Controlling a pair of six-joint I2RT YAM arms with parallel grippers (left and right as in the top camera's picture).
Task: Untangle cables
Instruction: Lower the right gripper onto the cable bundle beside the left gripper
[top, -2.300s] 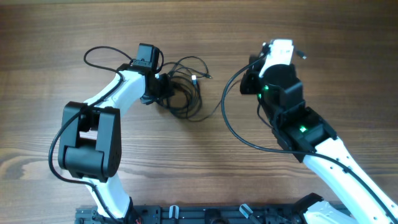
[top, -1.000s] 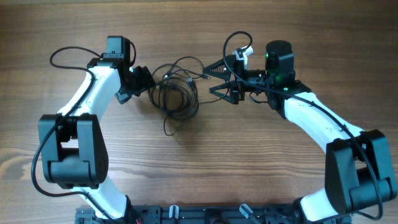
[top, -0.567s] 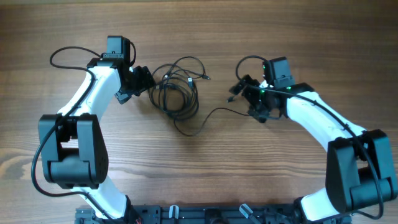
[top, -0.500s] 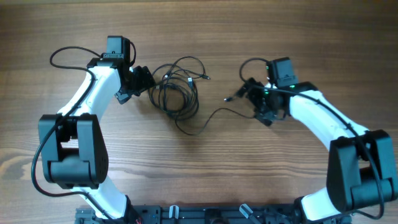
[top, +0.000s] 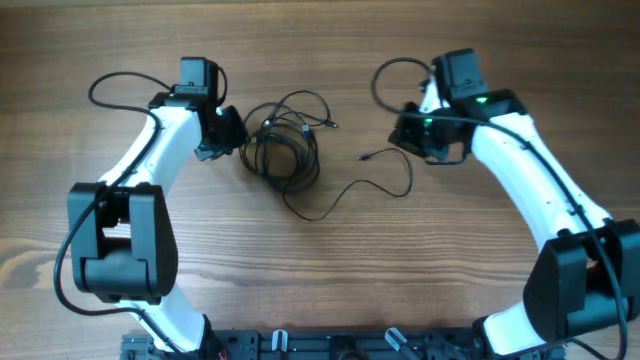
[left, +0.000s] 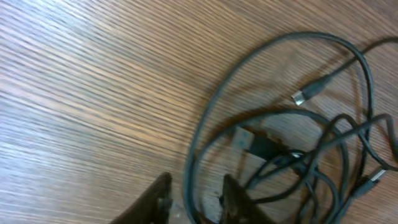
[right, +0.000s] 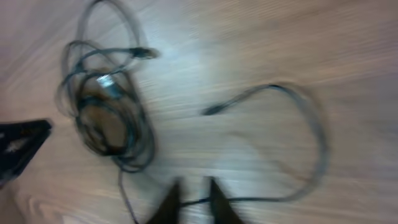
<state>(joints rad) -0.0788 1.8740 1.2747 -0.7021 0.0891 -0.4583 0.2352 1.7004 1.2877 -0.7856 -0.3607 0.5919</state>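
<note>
**Visitor:** How will those cables handle?

**Me:** Light and limp, I'd judge. The cables (top: 262, 150) are thin black cords heaped in one tangle at 11 o'clock from the middle of the table (top: 320, 290). I expect them to sag, slide on the wood and drag their neighbours when one is pulled, so slow pulls suit them. The plugs look like the only stiff parts.

**Visitor:** Where would you take hold?

**Me:** At a plug, or on the cord just behind it. One loose strand (top: 345, 188) leaves the tangle at its 5 o'clock and runs toward 3 o'clock. It then curls back to a free plug (top: 366, 157) lying apart from the heap, which is the easy grip. A silver-tipped plug (left: 300, 96) shows toward 2 o'clock in my left wrist view.

**Visitor:** And your grippers?

**Me:** My left gripper (left: 196, 182) sits at the tangle's 9 o'clock with its fingers parted a little. One strand runs through the gap, not pinched as far as I see. My right gripper (right: 194, 183) hangs at 2 o'clock from the free plug. Its fingers stand close together, but that view is smeared, so I can't tell whether they're fully closed. I see nothing in them.

**Visitor:** Any labels?

**Me:** None I can read.
</note>
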